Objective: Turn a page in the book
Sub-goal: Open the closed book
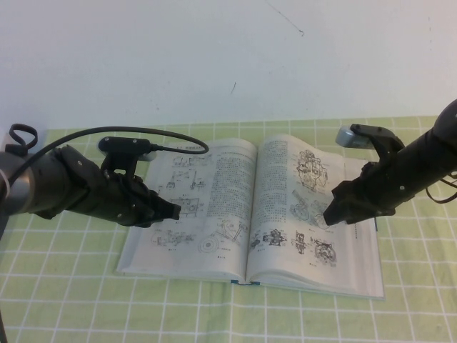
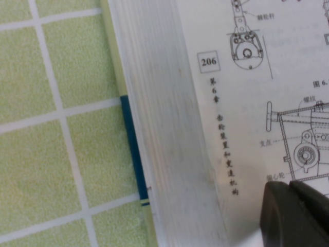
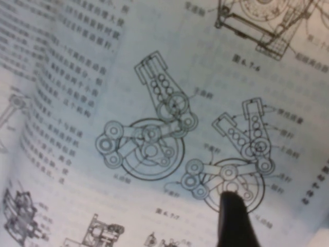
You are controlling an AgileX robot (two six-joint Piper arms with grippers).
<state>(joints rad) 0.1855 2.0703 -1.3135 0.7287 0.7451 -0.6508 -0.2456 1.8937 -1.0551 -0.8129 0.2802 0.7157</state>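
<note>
Open flat on green checked cloth [image 1: 64, 300]: book [image 1: 214, 214], spine down the middle, teal cover edge showing at the near side. Left gripper [image 1: 171, 211] low over the left-hand leaf near its outer edge, tips looking pressed together. Right gripper [image 1: 332, 214] down on the right-hand page [image 1: 285, 193], tip touching a gear drawing; cannot tell whether its fingers are parted.

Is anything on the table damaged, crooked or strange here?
Nothing stands out. The book lies open and flat, no page creased or torn. The left end effector rests over its left page, the right end effector over the right page.
</note>
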